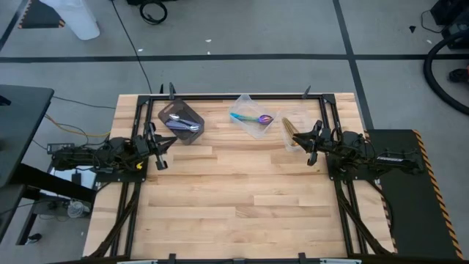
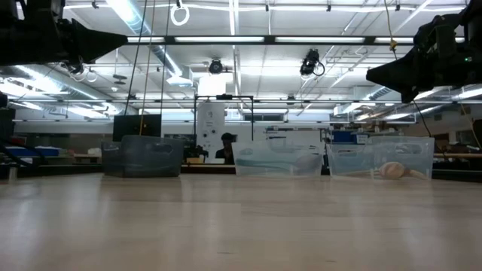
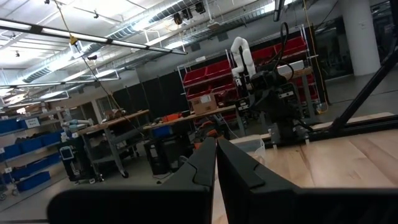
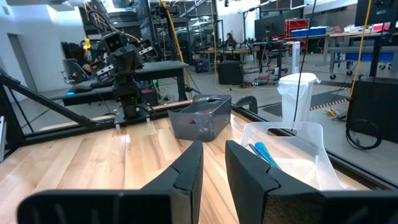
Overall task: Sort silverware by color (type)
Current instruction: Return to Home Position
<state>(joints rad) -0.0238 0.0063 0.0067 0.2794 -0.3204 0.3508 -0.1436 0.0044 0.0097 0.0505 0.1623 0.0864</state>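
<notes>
The left tool [image 3: 216, 149] has its two fingers pressed together with only a thin seam between them, and it holds nothing. It hangs above the left edge of the worktop [image 1: 234, 191], pointing right across the boards, just near of the dark tub [image 1: 192, 116]. The right tool [image 4: 214, 152] is open by a narrow gap and is also empty. It hangs above the right edge, pointing left, close beside the right clear bin [image 1: 287, 144]; whether it touches the bin cannot be told from above.

Three containers stand in a row along the far side of the worktop. The dark tub, on the left, holds the silver spoons [image 1: 183, 123], lying together on its floor. The middle clear bin [image 1: 245, 101] holds the iridescent spoons [image 1: 253, 117], teal handles to the left and purple bowls to the right. The right clear bin holds the gold spoons [image 1: 289, 129], bunched against its far-left side. No spoon lies loose on the boards.
</notes>
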